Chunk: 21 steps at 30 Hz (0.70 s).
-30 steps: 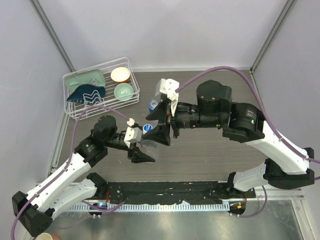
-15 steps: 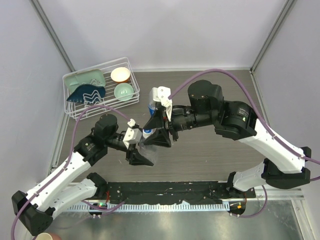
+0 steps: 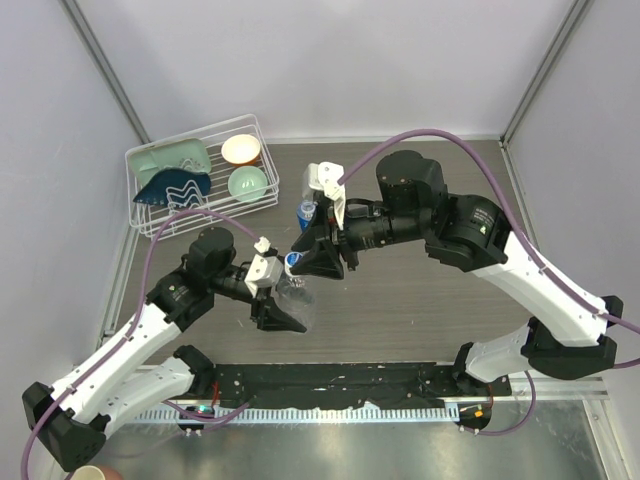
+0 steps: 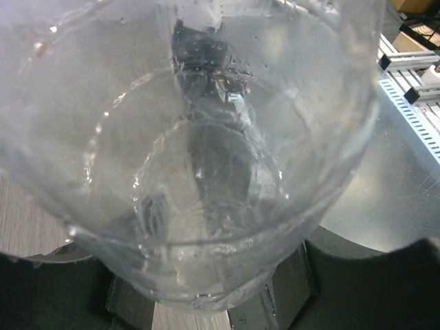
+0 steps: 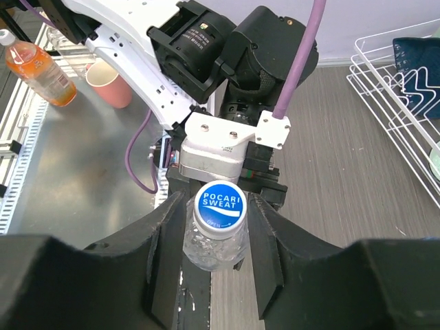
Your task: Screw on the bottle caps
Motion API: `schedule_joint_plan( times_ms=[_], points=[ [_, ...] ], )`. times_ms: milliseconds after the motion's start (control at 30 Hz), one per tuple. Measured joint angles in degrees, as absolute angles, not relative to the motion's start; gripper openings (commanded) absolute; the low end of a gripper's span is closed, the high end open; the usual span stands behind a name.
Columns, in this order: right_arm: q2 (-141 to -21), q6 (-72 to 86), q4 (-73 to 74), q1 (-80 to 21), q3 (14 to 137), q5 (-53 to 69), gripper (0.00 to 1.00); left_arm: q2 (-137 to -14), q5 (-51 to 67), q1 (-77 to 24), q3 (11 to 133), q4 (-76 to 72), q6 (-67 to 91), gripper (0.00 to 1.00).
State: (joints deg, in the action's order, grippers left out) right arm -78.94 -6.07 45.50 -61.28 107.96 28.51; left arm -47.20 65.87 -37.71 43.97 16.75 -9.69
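My left gripper (image 3: 283, 306) is shut on the plain clear bottle (image 3: 294, 292), which it holds tilted above the table. In the left wrist view this bottle (image 4: 206, 172) fills the frame, with dark fingers (image 4: 371, 282) at its base. A bottle cap (image 5: 219, 205), white-rimmed with a blue printed top, sits on its neck. My right gripper (image 5: 218, 210) straddles that cap, with a finger close on each side and a thin gap still showing. From above, the cap shows beside the right gripper's fingers. The blue-label bottle (image 3: 306, 211) stands just behind.
A white wire rack (image 3: 150, 215) at the back left holds a cream bowl (image 3: 241, 149), a green bowl (image 3: 247, 183) and two dishes. In the right wrist view an orange drink bottle (image 5: 41, 65) and a pink cup (image 5: 110, 82) stand off the table edge.
My right gripper has moved down slightly at the cap of the held bottle and its jaws have narrowed around it. The left arm and its bottle have barely moved.
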Motion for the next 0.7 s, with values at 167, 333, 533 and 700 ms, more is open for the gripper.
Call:
schedule_joint_plan(
  times_ms=[167, 333, 533, 700],
  points=[
    [-79.2, -6.0, 45.5, -61.3, 107.5, 29.4, 0.41, -47.2, 65.8, -37.7, 44.0, 16.7, -9.7, 0.00],
    [-79.2, -6.0, 45.3, -61.0, 107.3, 29.8, 0.31, -47.2, 65.8, -37.8, 44.0, 16.6, -9.9, 0.00],
    [-79.3, -5.9, 45.1, -60.8, 107.2, 29.9, 0.01, -47.2, 65.4, -37.8, 44.0, 16.4, -10.0, 0.00],
    [-81.1, -5.2, 46.7, -60.5, 109.5, 26.7, 0.01, -47.2, 60.8, -37.6, 44.0, 15.3, -9.7, 0.00]
  ],
)
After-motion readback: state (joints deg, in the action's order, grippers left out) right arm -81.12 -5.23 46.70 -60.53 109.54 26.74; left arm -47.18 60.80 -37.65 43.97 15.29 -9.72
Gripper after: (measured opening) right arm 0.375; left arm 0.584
